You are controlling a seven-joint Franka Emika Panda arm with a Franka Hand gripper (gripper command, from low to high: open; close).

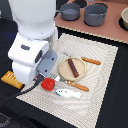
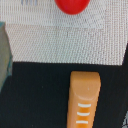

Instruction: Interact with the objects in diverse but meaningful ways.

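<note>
The red tomato point(image 1: 48, 84) lies on the striped mat point(image 1: 100, 75); it also shows in the wrist view point(image 2: 72, 5). The yellow-orange ridged bread slab point(image 1: 11, 79) lies on the black table off the mat's edge, and shows in the wrist view point(image 2: 84, 99). The dark brown sausage stick point(image 1: 73, 67) rests on a tan plate point(image 1: 64, 72). The white-and-blue oblong piece point(image 1: 67, 92) lies beside the tomato. My gripper point(image 1: 41, 76) hangs low between bread and tomato, mostly hidden by the white arm. Its fingers do not show clearly.
Two orange-handled utensils point(image 1: 91, 61) point(image 1: 77, 86) lie on the mat. Two grey pots point(image 1: 70, 11) point(image 1: 95, 14) and a bowl point(image 1: 125, 17) stand on a brown board at the back. A blurred grey shape point(image 2: 4, 50) sits at the wrist view's edge.
</note>
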